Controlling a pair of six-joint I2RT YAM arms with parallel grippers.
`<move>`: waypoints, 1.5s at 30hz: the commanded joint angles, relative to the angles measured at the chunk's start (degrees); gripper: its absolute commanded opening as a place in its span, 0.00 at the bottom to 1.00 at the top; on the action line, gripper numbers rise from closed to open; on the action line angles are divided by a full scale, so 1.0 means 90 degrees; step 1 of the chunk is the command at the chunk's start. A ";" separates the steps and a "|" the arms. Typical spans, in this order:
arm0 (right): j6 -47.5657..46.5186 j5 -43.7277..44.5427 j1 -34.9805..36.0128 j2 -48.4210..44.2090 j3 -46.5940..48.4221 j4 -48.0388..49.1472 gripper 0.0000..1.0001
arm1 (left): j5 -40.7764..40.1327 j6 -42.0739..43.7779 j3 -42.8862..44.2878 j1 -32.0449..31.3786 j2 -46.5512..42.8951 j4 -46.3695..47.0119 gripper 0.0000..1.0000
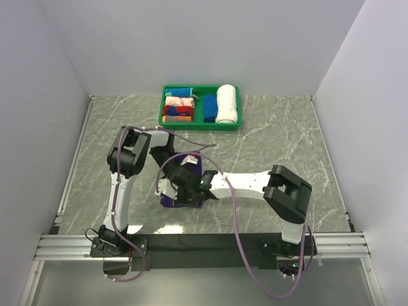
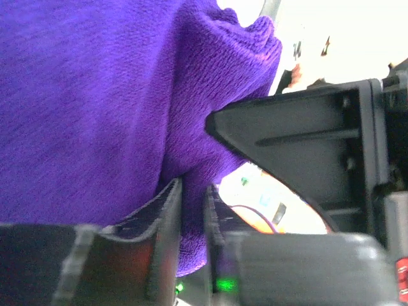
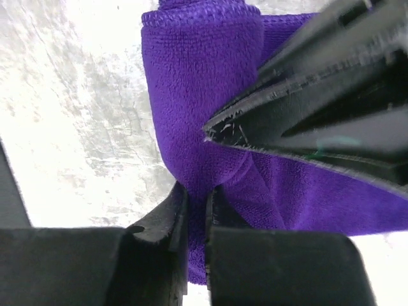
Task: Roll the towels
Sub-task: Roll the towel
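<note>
One pinches: left gripper (image 2: pixel 193 191) is opening and right gripper (image 3: pixel 196 194) is closed on a fold of the towel (image 3: pixel 197 83); it lies bunched by the table's (image 1: pixel 287 146) near edge, left of centre, seemingly lengthwise toward the far edge; neither arm is nearer.

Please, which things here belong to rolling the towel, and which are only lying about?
Part of the job: purple towel.
Only lying about: green tray, white towel roll, blue towel, coloured cloth rolls.
</note>
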 commanded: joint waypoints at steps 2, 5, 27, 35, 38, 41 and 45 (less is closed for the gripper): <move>0.0612 -0.2073 -0.0291 0.0307 -0.0164 -0.0704 0.00 | -0.0532 0.0193 -0.0081 0.0697 -0.0449 0.1794 0.27; 0.0534 -0.2660 -0.0515 0.0365 -0.0223 -0.0802 0.00 | 0.0005 0.0192 -0.0168 0.1243 -0.0907 0.1755 0.34; 0.0768 -0.5397 -0.1942 0.2874 0.1544 -0.2276 0.00 | -0.1329 0.1316 -0.4216 0.1728 -0.7166 0.4164 0.52; 0.0768 -0.5524 -0.2117 0.3461 0.1905 -0.2501 0.00 | -0.2610 0.0584 -0.5783 -0.1289 -0.9191 0.5837 0.65; 0.0817 -0.5485 -0.2147 0.3568 0.2013 -0.2550 0.00 | -0.2825 0.0330 -0.5852 -0.1818 -0.9005 0.6041 0.63; 0.0866 -0.5466 -0.2205 0.3705 0.2111 -0.2599 0.00 | -0.3000 0.0144 -0.5950 -0.2209 -0.8801 0.6314 0.61; 0.0876 -0.5485 -0.2283 0.3774 0.2238 -0.2696 0.00 | -0.3508 -0.0051 -0.6057 -0.2660 -0.8158 0.6579 0.53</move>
